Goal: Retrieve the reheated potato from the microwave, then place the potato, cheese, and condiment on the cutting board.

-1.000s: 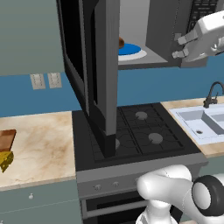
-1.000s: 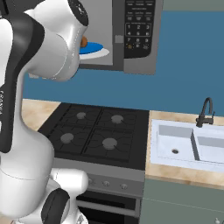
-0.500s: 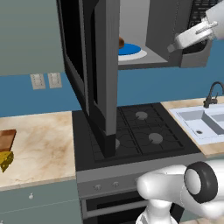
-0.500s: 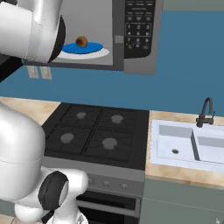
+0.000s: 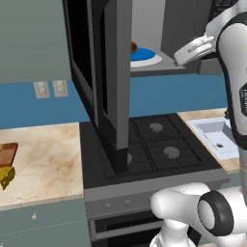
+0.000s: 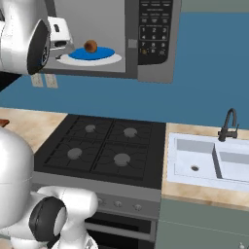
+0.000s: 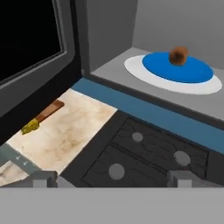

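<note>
Fingers: spread wide, nothing between them, nothing touched; tips (image 7: 43, 178) sit at the bottom of the hand view, aimed at the cavity from outside.
Gripper: (image 6: 57, 35) hangs at the left mouth of the microwave (image 6: 154, 39), near the plate (image 6: 90, 54) rim but apart from it.
Potato: (image 7: 178, 54) small brown lump on the blue plate inside the cavity, toward the back of the plate; untouched.
Door: (image 5: 108, 82) swung fully out over the stove (image 5: 149, 147), leaving the mouth free.
Cheese: (image 5: 6, 177) on the counter (image 5: 48, 154) far left, touching the end of the board (image 5: 8, 154); both well apart from the microwave.
Condiment: can't locate it.
Risk 1: potato is round and small, so an off-centre close likely rolls it across the plate or pushes it deeper.
Risk 2: coming in low, the lower finger may catch the plate rim and drag or tip the plate.
Risk 3: cavity is shallow in height; wrist could clip the top edge or the door on entry.
Risk 4: long carry from microwave to board; a weak pinch likely drops it on the stove.
</note>
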You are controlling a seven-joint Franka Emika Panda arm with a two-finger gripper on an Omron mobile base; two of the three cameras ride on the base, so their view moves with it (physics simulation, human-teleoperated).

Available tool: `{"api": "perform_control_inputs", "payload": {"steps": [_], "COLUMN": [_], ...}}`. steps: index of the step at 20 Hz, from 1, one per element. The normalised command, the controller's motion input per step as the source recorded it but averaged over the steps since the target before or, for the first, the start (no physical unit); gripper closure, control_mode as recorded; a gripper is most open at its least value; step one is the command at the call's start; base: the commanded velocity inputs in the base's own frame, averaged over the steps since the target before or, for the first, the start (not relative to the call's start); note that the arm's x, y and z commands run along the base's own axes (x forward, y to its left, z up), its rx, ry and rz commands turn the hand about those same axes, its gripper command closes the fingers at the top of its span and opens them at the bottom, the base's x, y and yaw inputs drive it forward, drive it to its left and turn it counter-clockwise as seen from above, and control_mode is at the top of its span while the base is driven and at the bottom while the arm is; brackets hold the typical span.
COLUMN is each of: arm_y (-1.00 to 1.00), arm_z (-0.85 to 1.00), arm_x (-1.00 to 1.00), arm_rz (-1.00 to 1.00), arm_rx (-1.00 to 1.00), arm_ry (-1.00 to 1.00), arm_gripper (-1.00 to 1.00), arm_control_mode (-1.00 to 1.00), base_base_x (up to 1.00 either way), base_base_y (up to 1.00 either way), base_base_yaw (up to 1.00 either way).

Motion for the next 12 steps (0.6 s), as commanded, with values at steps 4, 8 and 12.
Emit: {"api": "perform_control_inputs", "payload": {"steps": [4, 8, 12], "arm_y": [0.00, 0.00, 0.00], "arm_z": [-0.16, -0.06, 0.00], "arm_x": [0.79, 0.88, 0.85], "arm_rz": [-0.22, -0.19, -0.14], "arm_rx": [0.06, 0.07, 0.04], "arm_ry": [0.00, 0.00, 0.00], "arm_gripper": [-1.00, -1.00, -1.00], "arm_control_mode": [-1.00, -1.00, -1.00], "base_base_x": [0.00, 0.00, 0.00], "base_base_y": [0.00, 0.00, 0.00], "base_base_yaw": [0.00, 0.00, 0.00]}}
